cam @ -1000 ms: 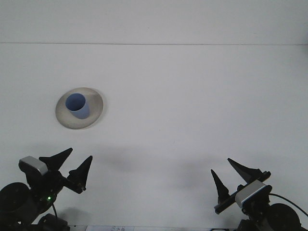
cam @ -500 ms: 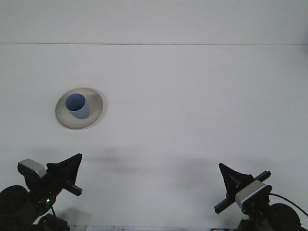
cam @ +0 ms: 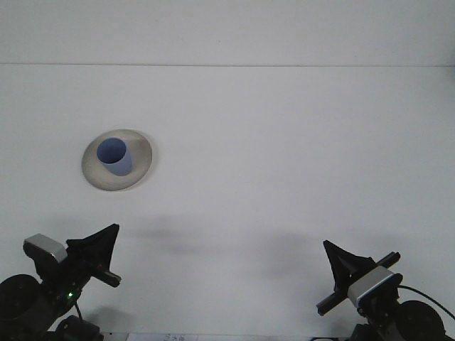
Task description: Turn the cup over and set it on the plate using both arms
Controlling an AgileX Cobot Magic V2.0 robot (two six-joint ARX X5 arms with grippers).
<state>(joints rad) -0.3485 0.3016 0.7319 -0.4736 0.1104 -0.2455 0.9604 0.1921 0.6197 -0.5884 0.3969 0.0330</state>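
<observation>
White table [cam: 284, 142] spreading wide, cup [cam: 115, 157] sitting mouth-up on plate [cam: 139, 169] at left, both grippers [cam: 102, 250] [cam: 343, 271] resting pressed together at bottom corners, apparently finished.

open table [cam: 284, 156], only plate [cam: 135, 177] obstructing

My view is bright and evenly lit, the white table [cam: 284, 142] nearly washed out, with little texture showing. The light seems to fall from overhead: soft grey shadows spread on the table just beyond my left gripper [cam: 106, 249] and my right gripper [cam: 340, 264]. The plate [cam: 138, 170] throws only a thin shadow along its near rim. No hard glare. The picture is slightly grainy, and my dark arms show little detail.
</observation>
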